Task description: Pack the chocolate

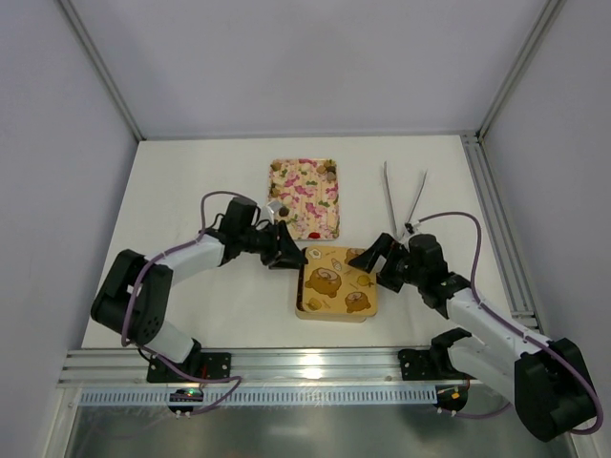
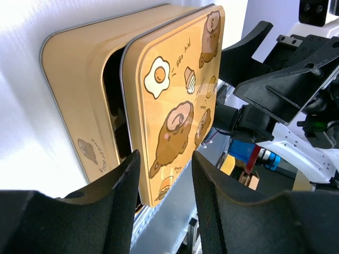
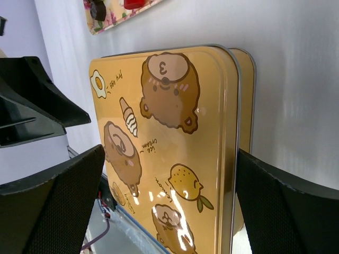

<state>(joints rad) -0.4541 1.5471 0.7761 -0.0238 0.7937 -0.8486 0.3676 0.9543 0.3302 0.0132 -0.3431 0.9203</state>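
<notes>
The gold-brown square box (image 1: 336,281) lies between my grippers with its bear-print lid (image 2: 180,95) resting on it, shifted so that a dark gap shows beside the base (image 2: 79,95). The chocolates (image 1: 329,175) lie on the pink floral tray (image 1: 304,198) behind it; a dark one (image 3: 97,9) and a red one (image 3: 136,3) show in the right wrist view. My left gripper (image 1: 286,250) is open at the box's left side, with a lid corner between its fingers (image 2: 165,159). My right gripper (image 1: 374,258) is wide open at the right side, its fingers spanning the lid (image 3: 169,164).
Metal tongs (image 1: 406,196) lie on the white table to the right of the tray. A metal frame rail (image 1: 496,219) runs along the right edge and another along the near edge (image 1: 286,363).
</notes>
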